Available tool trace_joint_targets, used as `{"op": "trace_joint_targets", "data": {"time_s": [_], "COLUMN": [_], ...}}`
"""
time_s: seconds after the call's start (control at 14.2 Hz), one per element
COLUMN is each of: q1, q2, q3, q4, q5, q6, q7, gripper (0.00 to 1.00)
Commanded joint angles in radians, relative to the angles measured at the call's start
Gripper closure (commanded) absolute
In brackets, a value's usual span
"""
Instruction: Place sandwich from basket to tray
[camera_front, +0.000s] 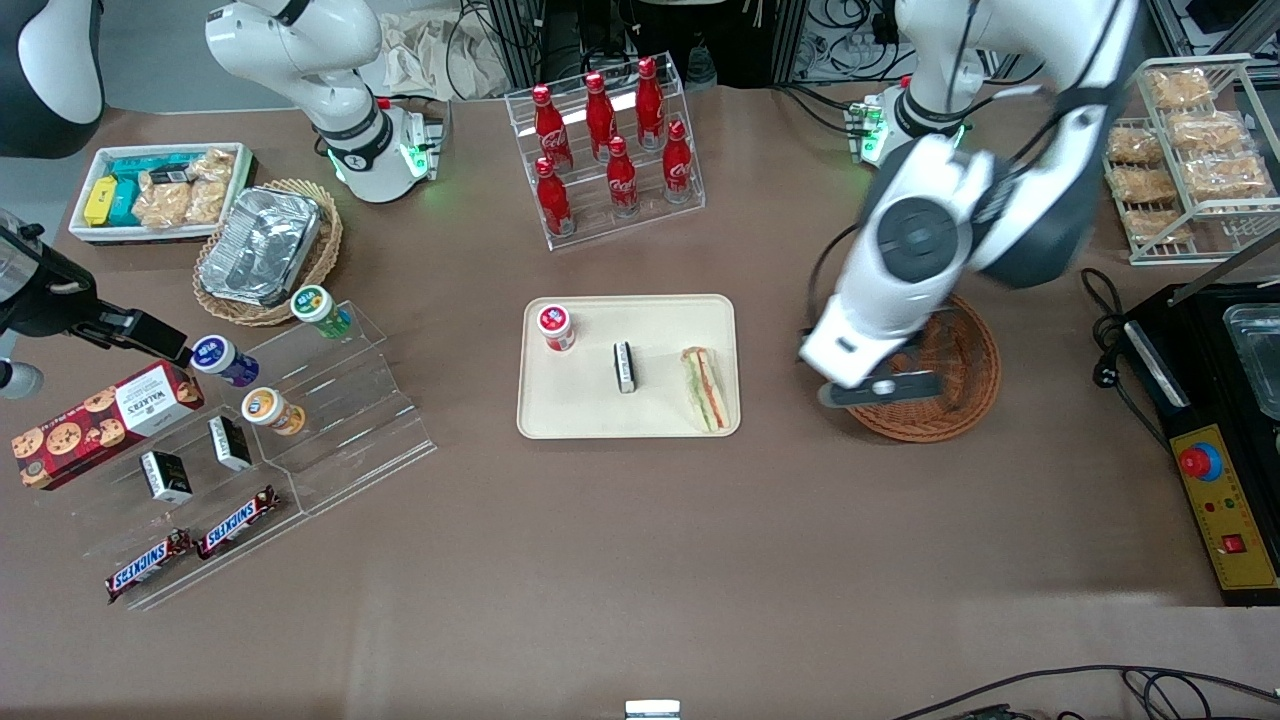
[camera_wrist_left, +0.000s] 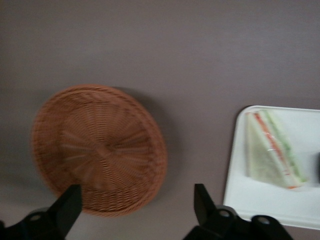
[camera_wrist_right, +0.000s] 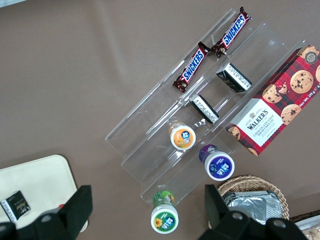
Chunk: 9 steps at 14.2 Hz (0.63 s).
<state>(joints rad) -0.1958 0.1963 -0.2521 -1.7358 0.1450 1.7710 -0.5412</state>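
The sandwich (camera_front: 705, 388) lies on the cream tray (camera_front: 580, 412), at the tray's end nearest the basket. In the left wrist view the sandwich (camera_wrist_left: 272, 150) rests just inside the tray's rim (camera_wrist_left: 235, 192). The reddish-brown woven basket (camera_front: 965, 375) stands beside the tray toward the working arm's end, and its inside (camera_wrist_left: 97, 147) shows nothing in it. My left gripper (camera_front: 878, 390) hangs above the basket's edge nearest the tray. It is open (camera_wrist_left: 136, 210), with nothing between its fingers.
A red-capped jar (camera_front: 556, 327) and a small black box (camera_front: 625, 366) also sit on the tray. A rack of cola bottles (camera_front: 610, 150) stands farther from the camera. A control box with a red button (camera_front: 1215, 470) and a wire rack of bagged snacks (camera_front: 1190, 150) lie toward the working arm's end.
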Motion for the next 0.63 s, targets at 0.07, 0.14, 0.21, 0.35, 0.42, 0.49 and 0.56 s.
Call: {"op": "trace_joint_targets", "data": {"time_s": [0.07, 0.14, 0.21, 0.35, 0.42, 0.49, 0.56], "q1": [0.122, 0.153, 0.174, 0.212, 0.228, 0.233, 0.251], "q2": [-0.123, -0.127, -0.136, -0.162, -0.173, -0.181, -0.187], "q3": [-0.007, -0.007, -0.006, 0.000, 0.000, 0.005, 0.019], "q4": [-0.025, -0.024, -0.027, -0.025, -0.024, -0.022, -0.022], "q5": [0.053, 0.057, 0.070, 0.067, 0.056, 0.047, 0.033], "q6": [-0.085, -0.085, -0.088, -0.108, -0.128, -0.143, -0.163], "q7": [0.185, 0.220, 0.236, 0.241, 0.242, 0.239, 0.241], "gripper": [0.01, 0.01, 0.00, 0.00, 0.00, 0.00, 0.00]}}
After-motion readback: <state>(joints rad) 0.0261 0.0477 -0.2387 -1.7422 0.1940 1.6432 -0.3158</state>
